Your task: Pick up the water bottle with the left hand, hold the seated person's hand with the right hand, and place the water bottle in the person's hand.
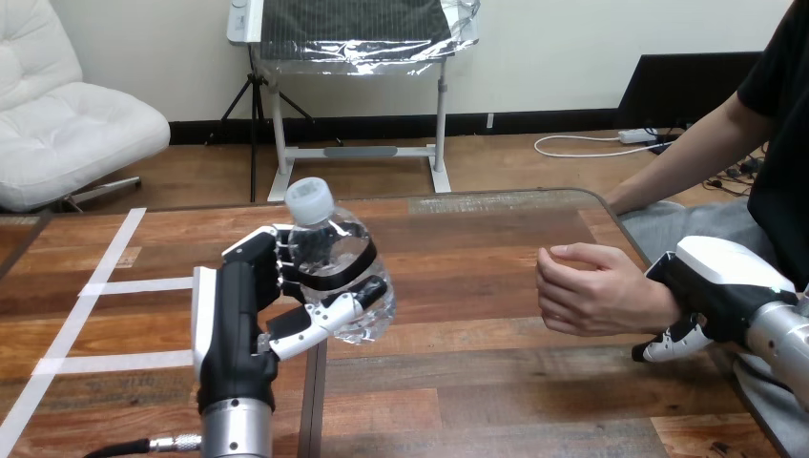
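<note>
Wooden worktop. Left hand raised above it, fingers wrapped round clear bottle, white cap up, contents unclear. Right hand at right edge, fingers curled round person's wrist; person's hand loosely closed.

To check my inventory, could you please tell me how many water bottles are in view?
1: the water bottle, tilted, is held above the table in the left hand, whose fingers curl round it.

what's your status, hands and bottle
Left hand shut on water bottle, held up, tilted. Right hand curled round the person's wrist. Person's hand loosely closed, apart from the bottle; only table between.
</note>
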Robot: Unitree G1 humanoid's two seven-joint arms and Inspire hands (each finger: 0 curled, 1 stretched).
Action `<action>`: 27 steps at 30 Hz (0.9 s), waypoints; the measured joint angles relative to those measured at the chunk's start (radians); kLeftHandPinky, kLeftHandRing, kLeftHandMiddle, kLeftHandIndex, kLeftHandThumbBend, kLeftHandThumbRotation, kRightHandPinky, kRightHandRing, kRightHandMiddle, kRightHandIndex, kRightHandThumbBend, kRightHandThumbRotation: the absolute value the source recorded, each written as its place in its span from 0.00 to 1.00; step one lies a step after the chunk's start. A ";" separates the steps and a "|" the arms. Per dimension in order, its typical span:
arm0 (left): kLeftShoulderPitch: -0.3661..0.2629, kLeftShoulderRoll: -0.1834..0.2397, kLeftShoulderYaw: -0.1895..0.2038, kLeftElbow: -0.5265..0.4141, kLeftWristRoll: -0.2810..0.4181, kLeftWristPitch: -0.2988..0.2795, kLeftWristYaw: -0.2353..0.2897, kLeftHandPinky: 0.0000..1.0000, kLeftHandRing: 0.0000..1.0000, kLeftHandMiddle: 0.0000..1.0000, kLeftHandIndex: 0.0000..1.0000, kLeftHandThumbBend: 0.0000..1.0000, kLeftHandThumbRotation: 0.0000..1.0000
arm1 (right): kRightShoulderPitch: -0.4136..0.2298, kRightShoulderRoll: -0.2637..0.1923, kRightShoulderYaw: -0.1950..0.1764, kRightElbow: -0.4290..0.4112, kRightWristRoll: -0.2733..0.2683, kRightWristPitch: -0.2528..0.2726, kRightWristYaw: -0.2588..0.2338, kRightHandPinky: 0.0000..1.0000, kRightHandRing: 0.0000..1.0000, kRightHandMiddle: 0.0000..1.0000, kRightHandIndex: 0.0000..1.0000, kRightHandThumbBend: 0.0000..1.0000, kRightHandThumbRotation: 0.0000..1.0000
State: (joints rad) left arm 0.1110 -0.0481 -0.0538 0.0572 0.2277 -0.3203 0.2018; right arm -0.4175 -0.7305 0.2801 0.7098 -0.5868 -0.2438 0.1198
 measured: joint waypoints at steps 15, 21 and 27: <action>-0.007 0.001 -0.030 0.000 0.018 0.010 -0.006 0.34 0.39 0.43 0.46 0.66 0.00 | 0.036 -0.022 -0.012 -0.083 -0.004 0.015 0.009 0.18 0.24 0.31 0.35 0.72 0.00; -0.013 0.001 -0.043 0.000 0.017 0.021 -0.007 0.34 0.39 0.43 0.46 0.66 0.00 | 0.042 -0.023 -0.012 -0.103 -0.010 0.025 0.009 0.17 0.24 0.31 0.35 0.74 0.00; -0.017 0.001 -0.053 0.000 0.017 0.024 -0.008 0.34 0.38 0.43 0.46 0.67 0.00 | 0.045 -0.023 -0.012 -0.116 -0.015 0.024 0.009 0.17 0.23 0.30 0.34 0.75 0.00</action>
State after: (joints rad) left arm 0.0937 -0.0468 -0.1072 0.0572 0.2445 -0.2961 0.1940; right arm -0.3728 -0.7533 0.2676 0.5942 -0.6015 -0.2194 0.1292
